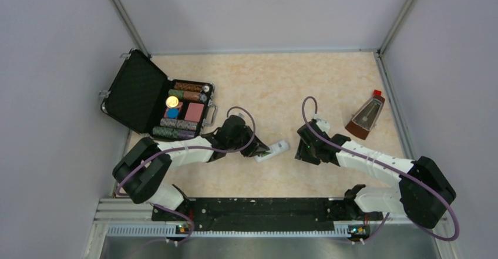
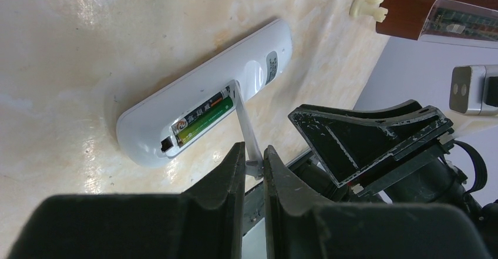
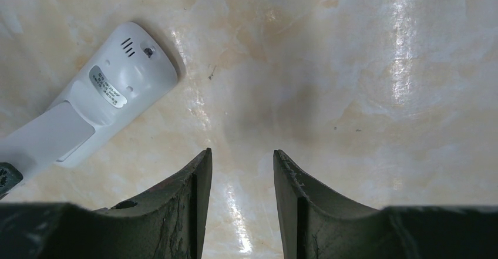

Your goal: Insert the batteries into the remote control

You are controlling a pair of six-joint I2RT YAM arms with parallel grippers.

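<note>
The remote control [image 1: 273, 152] lies with its plain white back up in the middle of the table. Its battery bay is open, and a green battery [image 2: 201, 119] lies inside it. My left gripper [image 2: 253, 156] is shut on the edge of the thin white cover piece [image 2: 246, 127]. The cover stands tilted, with its far end at the bay's rim. My right gripper [image 3: 241, 156] hangs open over bare table just right of the remote [image 3: 106, 103], with nothing between its fingers. From above, the left gripper [image 1: 258, 150] is at the remote's near-left end and the right gripper [image 1: 300, 148] beside its right end.
An open black case [image 1: 132, 91] with coloured chip rolls stands at the back left. A brown metronome [image 1: 365, 117] with a red top stands at the right. Grey walls enclose the table on three sides.
</note>
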